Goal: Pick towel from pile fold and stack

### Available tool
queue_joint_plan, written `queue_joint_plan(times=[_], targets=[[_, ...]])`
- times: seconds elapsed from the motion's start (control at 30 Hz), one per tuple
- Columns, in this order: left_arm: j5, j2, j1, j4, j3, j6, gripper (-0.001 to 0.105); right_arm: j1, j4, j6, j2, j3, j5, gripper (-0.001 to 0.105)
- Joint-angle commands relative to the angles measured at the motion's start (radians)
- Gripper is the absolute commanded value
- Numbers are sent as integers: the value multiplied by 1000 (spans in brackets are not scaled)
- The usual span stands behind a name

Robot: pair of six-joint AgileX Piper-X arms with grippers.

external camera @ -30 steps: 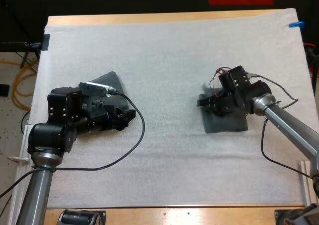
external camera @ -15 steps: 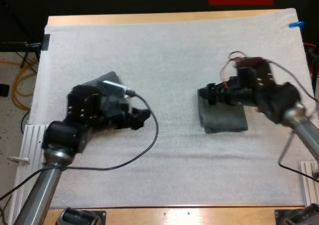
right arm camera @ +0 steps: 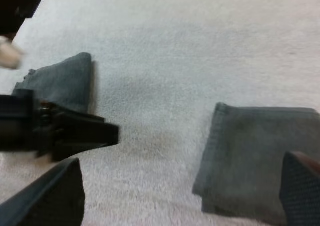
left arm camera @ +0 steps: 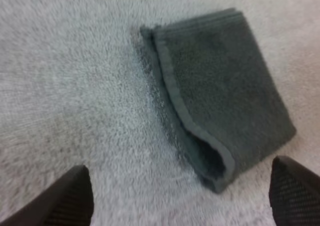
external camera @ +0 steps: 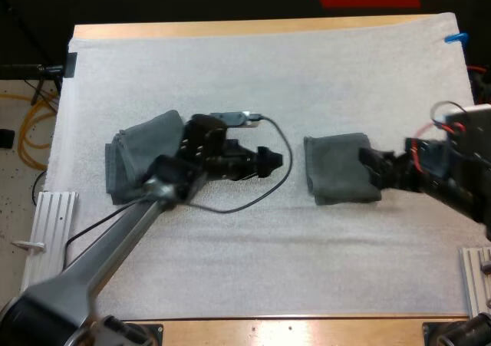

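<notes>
Folded towel (external camera: 337, 179) looks done, left gripper (external camera: 273, 160) near it, right gripper (external camera: 369, 164) at its edge, both fingers wide and empty; next, likely, bringing the left gripper onto the folded towel.

high view from behind, above the mat (external camera: 253, 70); wrist views low, close, opposed; folded towel (external camera: 337, 166) common to all

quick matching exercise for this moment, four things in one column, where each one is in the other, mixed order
1 left tool
2 right tool
3 folded towel
4 rumpled towel

a flat on the mat, between the two tools
b open, at the folded towel's edge nearest the right arm
c open, over bare mat between the towels
d on the mat beside the left arm

Pairs: 1-c, 2-b, 3-a, 4-d
</notes>
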Motion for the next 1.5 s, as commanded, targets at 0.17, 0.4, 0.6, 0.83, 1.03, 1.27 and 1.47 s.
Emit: queue_joint_plan(times=[0.17, 0.4, 0.6, 0.83, 1.03, 1.27, 1.47], targets=[[-8, 201, -66, -14, -147, -39, 71, -3, 126, -10, -71, -8, 32, 77], [1, 394, -126, 79, -317, -66, 71, -3, 173, -10, -75, -8, 40, 77], [23, 471, -130, 167, -383, -120, 71, -3, 173, -12, -75, -8, 40, 77], [114, 507, -142, 182, -397, -175, 71, -3, 166, -21, -75, -6, 40, 77], [112, 533, -167, 177, -405, -229, 70, -3, 166, -21, -75, -6, 40, 77], [123, 548, -180, 166, -431, -297, 70, -3, 166, -21, -75, -6, 40, 77], [145, 551, -198, 134, -432, -365, 70, -3, 166, -21, -75, -6, 37, 77]])
